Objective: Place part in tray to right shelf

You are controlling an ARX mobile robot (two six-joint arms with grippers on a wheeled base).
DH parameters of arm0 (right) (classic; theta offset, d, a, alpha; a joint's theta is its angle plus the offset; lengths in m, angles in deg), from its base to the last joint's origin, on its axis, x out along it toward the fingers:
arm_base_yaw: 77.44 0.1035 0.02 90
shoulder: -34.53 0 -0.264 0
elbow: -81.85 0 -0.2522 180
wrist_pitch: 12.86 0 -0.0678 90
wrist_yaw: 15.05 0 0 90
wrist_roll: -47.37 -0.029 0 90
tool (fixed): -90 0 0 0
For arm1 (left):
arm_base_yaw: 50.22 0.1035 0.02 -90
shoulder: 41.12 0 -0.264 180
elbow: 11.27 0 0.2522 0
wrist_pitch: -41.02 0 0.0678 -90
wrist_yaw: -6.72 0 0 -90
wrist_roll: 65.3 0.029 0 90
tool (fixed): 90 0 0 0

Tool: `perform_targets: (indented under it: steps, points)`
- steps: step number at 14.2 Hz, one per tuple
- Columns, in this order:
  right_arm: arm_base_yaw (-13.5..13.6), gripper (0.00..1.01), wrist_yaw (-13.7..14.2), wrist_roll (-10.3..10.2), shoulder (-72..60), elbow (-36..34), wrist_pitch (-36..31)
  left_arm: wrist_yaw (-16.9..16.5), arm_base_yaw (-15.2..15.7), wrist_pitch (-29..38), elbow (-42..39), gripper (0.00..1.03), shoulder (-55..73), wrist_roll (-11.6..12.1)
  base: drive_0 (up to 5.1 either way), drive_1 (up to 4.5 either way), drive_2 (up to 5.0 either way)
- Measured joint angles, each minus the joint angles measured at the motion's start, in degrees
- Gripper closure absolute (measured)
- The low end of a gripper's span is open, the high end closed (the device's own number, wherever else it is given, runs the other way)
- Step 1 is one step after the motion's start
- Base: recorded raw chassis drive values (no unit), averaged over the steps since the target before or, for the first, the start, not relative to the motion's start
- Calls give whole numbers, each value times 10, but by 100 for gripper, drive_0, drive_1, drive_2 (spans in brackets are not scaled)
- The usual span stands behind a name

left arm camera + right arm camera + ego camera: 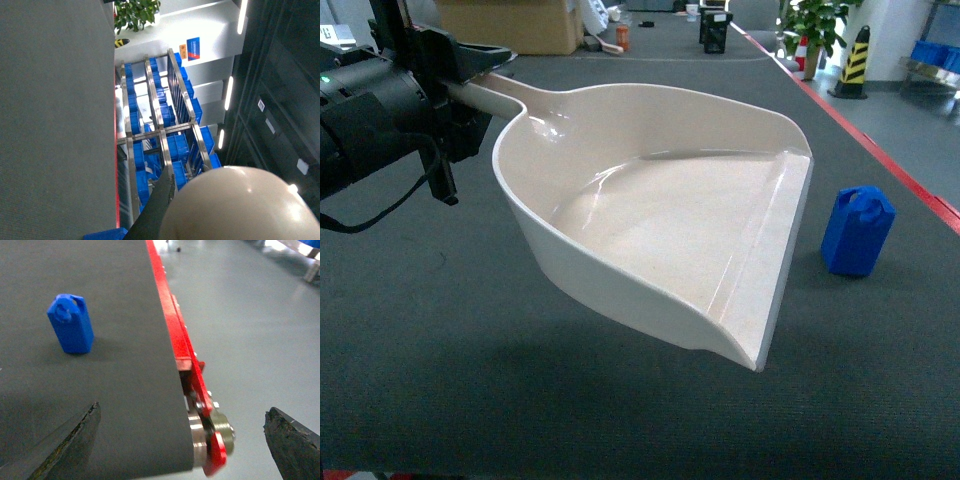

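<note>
Cream tray (650, 215) pinched at handle by our left gripper (470, 75), raised; blue part (857, 230) upright beside lip; right gripper (182, 440) spread wide.

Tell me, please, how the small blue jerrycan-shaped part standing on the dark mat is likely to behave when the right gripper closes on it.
The part stands upright, taller than wide, so a sideways nudge may tip it. Its glossy plastic sides look smooth and could slip between the fingers. It seems rigid and probably light. The right gripper is open wide enough.
</note>
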Motion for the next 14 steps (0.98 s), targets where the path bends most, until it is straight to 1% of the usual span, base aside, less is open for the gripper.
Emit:
perform_targets:
  steps: [1, 2, 3, 4, 5, 7, 8, 9, 10, 12, 14]
  points:
    - [-6, 3, -48, 11, -117, 43, -68, 0, 0, 1, 0, 91, 0, 0, 0, 0, 0]
    - [-5, 3, -80, 17, -212, 85, -113, 0, 0, 0, 0, 91, 0, 0, 0, 0, 0]
    - [-3, 3, -110, 24, -309, 136, -140, 0, 0, 0, 0, 91, 0, 0, 0, 0, 0]
    - [8, 3, -124, 35, -379, 181, -135, 0, 0, 0, 0, 91, 0, 0, 0, 0, 0]
    - [26, 3, -146, 39, -448, 229, -119, 0, 0, 0, 0, 91, 0, 0, 0, 0, 0]
    - [58, 3, -180, 40, -538, 311, -97, -1, 0, 0, 0, 91, 0, 0, 0, 0, 0]
    - [73, 3, -183, 43, -570, 354, -83, 0, -1, 0, 0, 91, 0, 0, 0, 0, 0]
    - [82, 3, -186, 46, -595, 388, -71, 0, -1, 0, 0, 91, 0, 0, 0, 0, 0]
    - [89, 3, -194, 46, -620, 421, -57, 0, 0, 0, 0, 91, 0, 0, 0, 0, 0]
    - [104, 3, -197, 47, -667, 479, -40, 0, 0, 0, 0, 91, 0, 0, 0, 0, 0]
    - [123, 3, -194, 50, -709, 530, -25, 0, 0, 0, 0, 91, 0, 0, 0, 0, 0]
